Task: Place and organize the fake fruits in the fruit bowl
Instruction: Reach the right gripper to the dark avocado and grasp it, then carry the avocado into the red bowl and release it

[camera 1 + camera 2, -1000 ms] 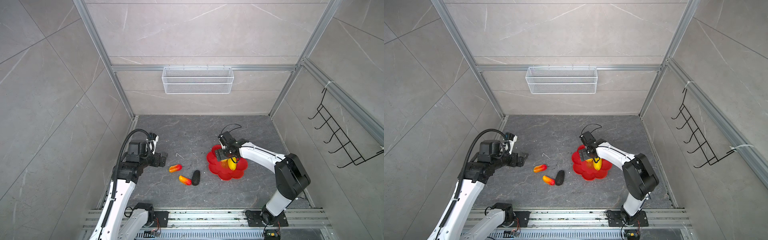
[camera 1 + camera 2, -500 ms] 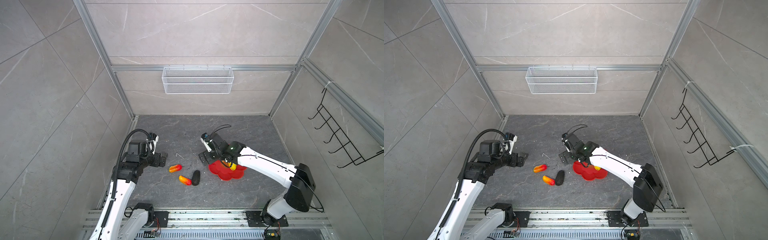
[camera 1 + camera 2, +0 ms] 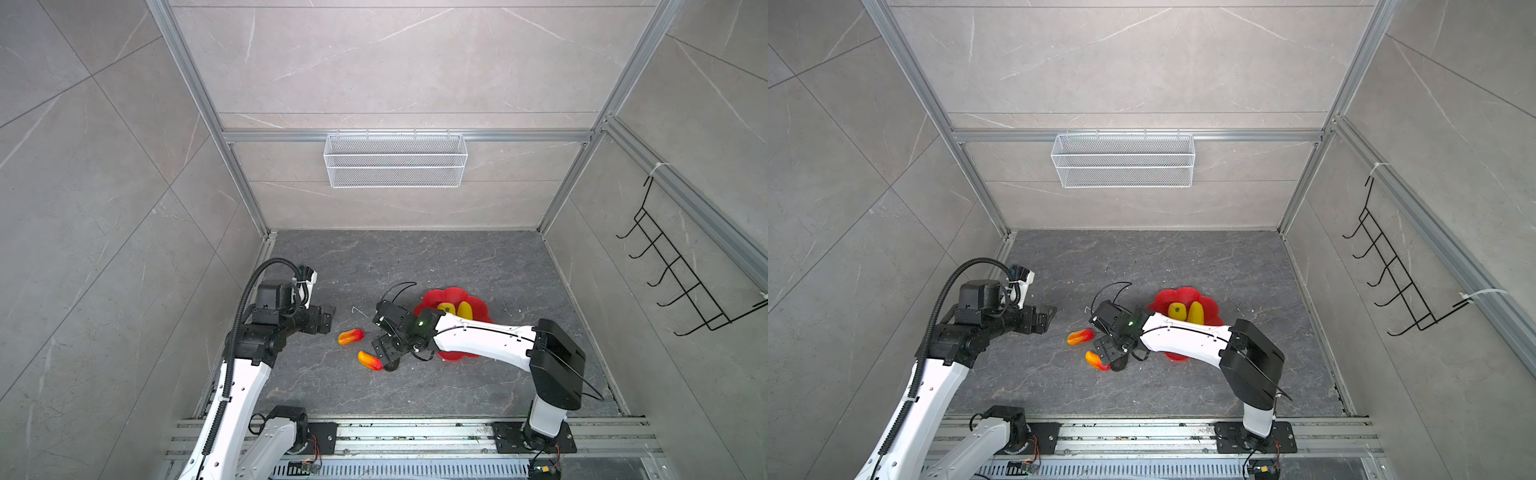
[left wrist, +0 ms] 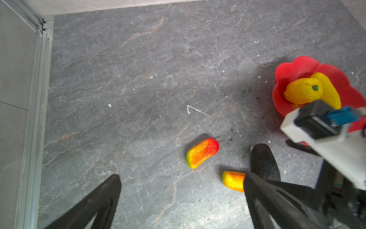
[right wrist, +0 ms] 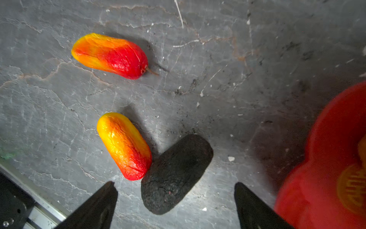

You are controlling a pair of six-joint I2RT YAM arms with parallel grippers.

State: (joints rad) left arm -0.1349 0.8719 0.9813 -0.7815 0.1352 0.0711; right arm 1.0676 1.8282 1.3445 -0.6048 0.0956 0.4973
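The right gripper (image 5: 174,184) is now hovering over the black fruit (image 5: 178,170), jaws released, having left the bowl (image 3: 453,292). The left gripper (image 4: 182,176) is staying in place, jaws also released.

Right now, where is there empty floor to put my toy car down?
The back strip of grey stone floor, between the red flower-shaped bowl and the wall with the white wire basket, is bare. So is the front strip before the metal rail. Crowded beside the bowl: two orange-red oblong fruits, the black oval fruit and the right gripper.
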